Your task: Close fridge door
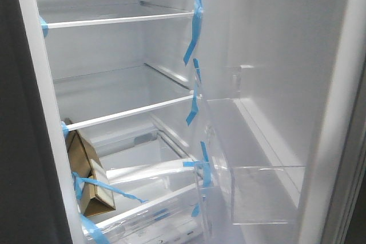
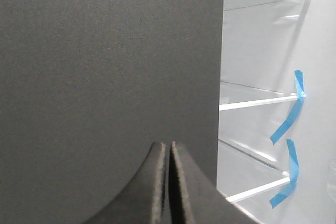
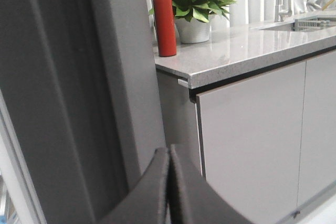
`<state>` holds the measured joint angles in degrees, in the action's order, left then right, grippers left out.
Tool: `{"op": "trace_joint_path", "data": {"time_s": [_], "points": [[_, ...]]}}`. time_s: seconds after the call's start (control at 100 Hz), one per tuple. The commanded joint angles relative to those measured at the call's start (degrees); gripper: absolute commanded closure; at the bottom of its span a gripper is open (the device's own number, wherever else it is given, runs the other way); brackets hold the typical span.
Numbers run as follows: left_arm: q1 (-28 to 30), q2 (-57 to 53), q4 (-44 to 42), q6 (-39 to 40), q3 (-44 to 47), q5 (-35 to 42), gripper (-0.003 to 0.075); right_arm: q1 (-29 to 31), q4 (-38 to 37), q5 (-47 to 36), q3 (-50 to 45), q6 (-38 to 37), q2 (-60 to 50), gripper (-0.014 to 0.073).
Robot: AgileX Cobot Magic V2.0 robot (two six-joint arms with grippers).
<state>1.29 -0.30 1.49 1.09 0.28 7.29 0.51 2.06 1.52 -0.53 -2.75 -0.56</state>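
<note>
The fridge door (image 1: 286,55) stands open on the right of the front view, showing its white inner lining and a clear shelf bin (image 1: 260,192). In the right wrist view its dark-grey outer face (image 3: 52,103) rises beside my right gripper (image 3: 169,149), which is shut and empty, tips close to the panel; I cannot tell if they touch. My left gripper (image 2: 169,145) is shut and empty, right in front of the twin dark-grey panel (image 2: 105,66), next to the open fridge interior (image 2: 257,51). Neither gripper shows in the front view.
Fridge shelves (image 1: 114,21) are held with blue tape (image 1: 196,21); cardboard boxes (image 1: 86,164) sit at the lower left. To the right of the door are pale grey cabinet fronts (image 3: 252,129), a stone countertop (image 3: 241,51), a red bottle (image 3: 164,22), a potted plant (image 3: 194,3) and a sink (image 3: 310,23).
</note>
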Motion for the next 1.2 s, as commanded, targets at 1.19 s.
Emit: {"op": "trace_joint_path", "data": {"time_s": [1.19], "points": [[0.0,-0.6,0.2,0.2,2.0,4.3,0.0740,14.7,38.4,3.3,42.5,2.8,32.4,0.0639]]}}
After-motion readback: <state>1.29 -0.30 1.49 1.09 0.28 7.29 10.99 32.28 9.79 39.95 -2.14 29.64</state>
